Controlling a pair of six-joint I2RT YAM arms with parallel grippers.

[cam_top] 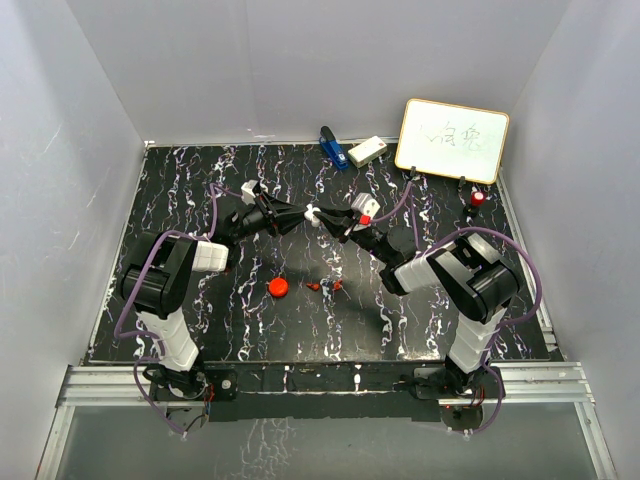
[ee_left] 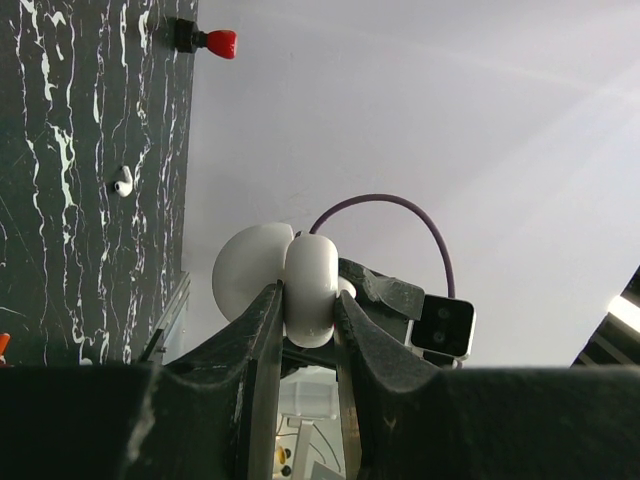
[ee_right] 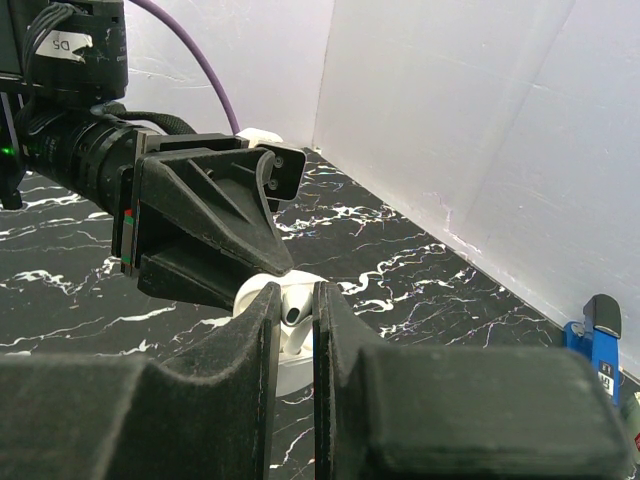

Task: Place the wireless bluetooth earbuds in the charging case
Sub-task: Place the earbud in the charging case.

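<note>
Top view: my left claw (cam_top: 298, 213) and right claw (cam_top: 330, 222) meet in the middle with the white case (cam_top: 313, 212) between them, and small red things (cam_top: 326, 286) lie nearer me. Left wrist: that claw is clamped on the open case, with a loose earbud (ee_left: 122, 182) on the table (ee_left: 60, 260) beyond. Right wrist: narrow pinch on what looks like a white earbud (ee_right: 295, 313) at the case mouth, so I'm mid-insertion; next, line it with its socket, press, release.

We see the white charging case (ee_left: 312, 280) hinged open and clamped in the left tool (ee_left: 308, 297), off the tabletop (cam_top: 200, 320). The right tool (ee_right: 295, 295) pinches a white earbud (ee_right: 293, 314) at its mouth. Small red things lie loose together mid-tabletop.
</note>
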